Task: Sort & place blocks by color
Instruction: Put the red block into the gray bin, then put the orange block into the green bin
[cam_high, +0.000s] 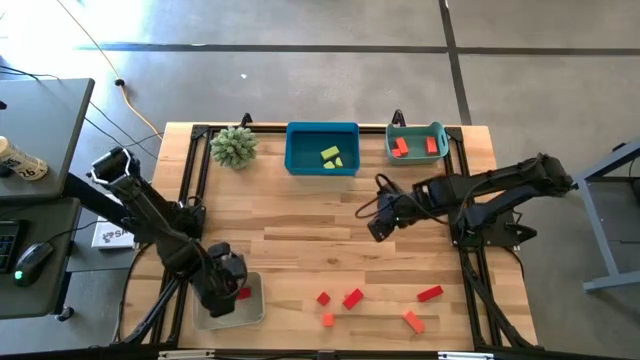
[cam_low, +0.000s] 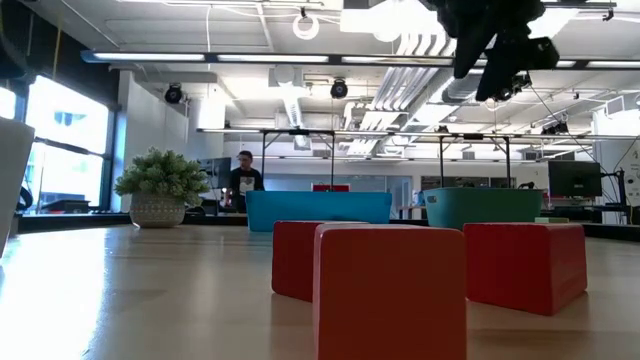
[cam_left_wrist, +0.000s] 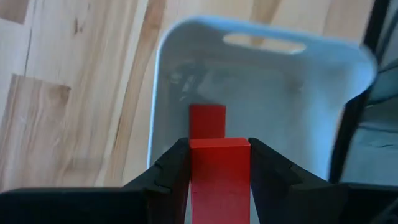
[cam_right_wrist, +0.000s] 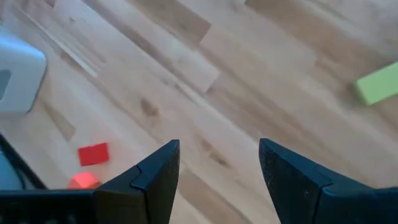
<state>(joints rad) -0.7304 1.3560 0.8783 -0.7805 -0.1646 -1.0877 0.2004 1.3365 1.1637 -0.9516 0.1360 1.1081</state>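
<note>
While over the grey tray (cam_left_wrist: 186, 74), left claw (cam_left_wrist: 219, 163) grips red block (cam_left_wrist: 219, 174)

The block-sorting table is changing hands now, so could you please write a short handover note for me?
Left pincer: shut on a red block, above the grey tray at the table's front left; another red block lies inside.
Right pincer: open, empty, mid-table.
Done: three yellow-green blocks in the blue bin, three reddish ones in the teal bin.
Left: five red and orange blocks along the front edge.
</note>
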